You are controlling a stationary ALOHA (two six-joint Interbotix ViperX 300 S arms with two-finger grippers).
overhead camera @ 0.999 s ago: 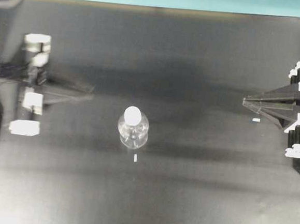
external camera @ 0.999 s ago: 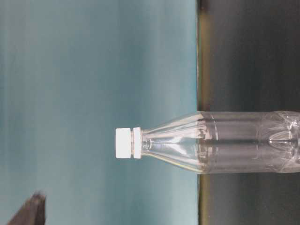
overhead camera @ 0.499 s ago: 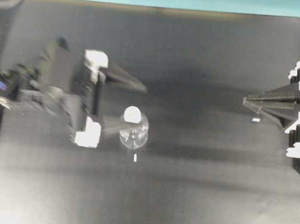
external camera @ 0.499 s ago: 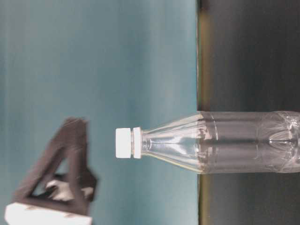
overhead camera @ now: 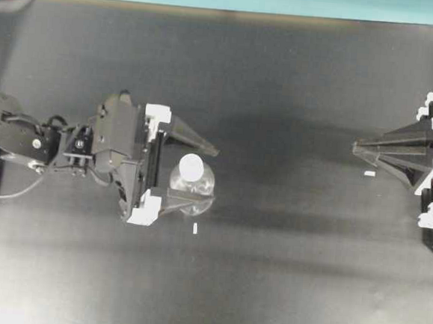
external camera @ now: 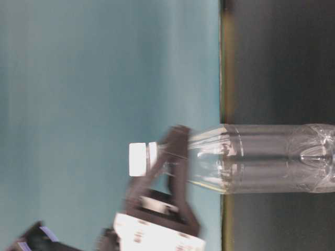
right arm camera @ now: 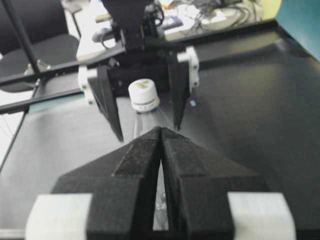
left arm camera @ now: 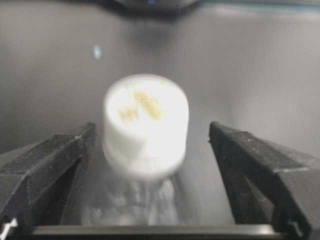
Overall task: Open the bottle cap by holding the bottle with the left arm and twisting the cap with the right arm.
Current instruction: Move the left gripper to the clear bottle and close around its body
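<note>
The black desk (overhead camera: 267, 286) carries a clear bottle (overhead camera: 192, 190) standing upright near its middle. The left arm (overhead camera: 23, 135) reaches in from nine o'clock, its hand (overhead camera: 200, 174) spread wide, fingers flanking the bottle's neck below the white cap (overhead camera: 191, 164). At three o'clock, well apart, the right hand (overhead camera: 358, 149) is pressed together.

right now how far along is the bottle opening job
Done: the left gripper stands open astride the bottle. In hand: closing for a hold; no squeeze shows. Left: the right gripper, shut, sits far off and the bottle cap is on, untwisted.
</note>
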